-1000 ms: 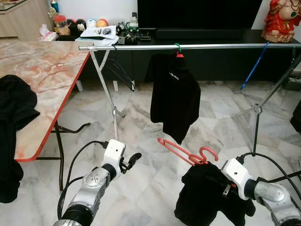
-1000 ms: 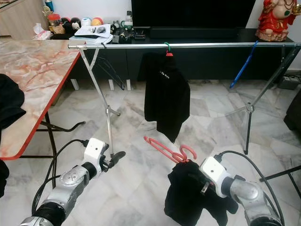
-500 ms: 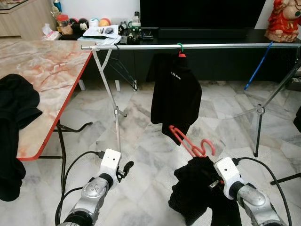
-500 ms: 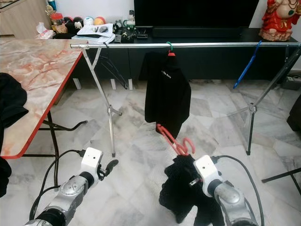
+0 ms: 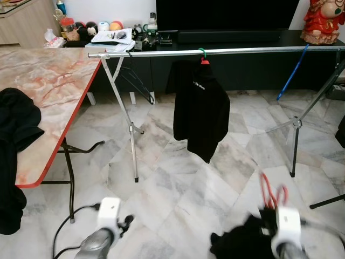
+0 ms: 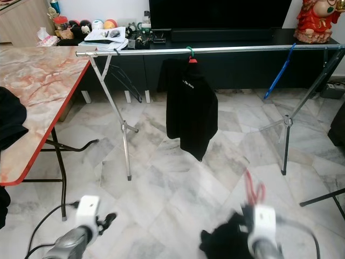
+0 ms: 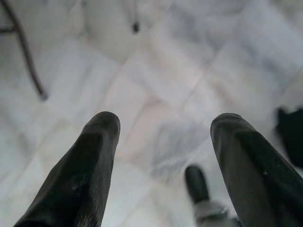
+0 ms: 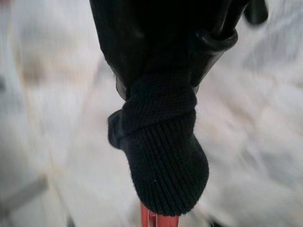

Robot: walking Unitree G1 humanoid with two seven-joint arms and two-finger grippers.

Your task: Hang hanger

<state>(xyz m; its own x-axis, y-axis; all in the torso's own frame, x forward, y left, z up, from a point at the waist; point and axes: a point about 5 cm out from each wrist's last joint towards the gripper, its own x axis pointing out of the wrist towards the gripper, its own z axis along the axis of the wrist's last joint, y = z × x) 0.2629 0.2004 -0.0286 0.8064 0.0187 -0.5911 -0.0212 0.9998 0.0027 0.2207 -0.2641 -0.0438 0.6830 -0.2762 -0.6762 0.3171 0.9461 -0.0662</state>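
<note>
Lowered since a moment ago, my right gripper [image 8: 161,90] clamps black knitted cloth [image 8: 161,156] over the red plastic hanger [image 5: 271,195]; my left gripper [image 7: 163,156] gapes wide.

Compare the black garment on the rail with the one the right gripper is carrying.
The hung garment hangs full length from the rail; the carried garment is bunched low near the floor in the right gripper, its red hanger unhooked. Both are black.

left arm [image 5: 96,244]: silver, white block at wrist, black cable trailing
right arm [image 5: 287,231]: white wrist block, blurred
left gripper [image 7: 163,161]: two long black fingers, smooth, rounded tips
</note>
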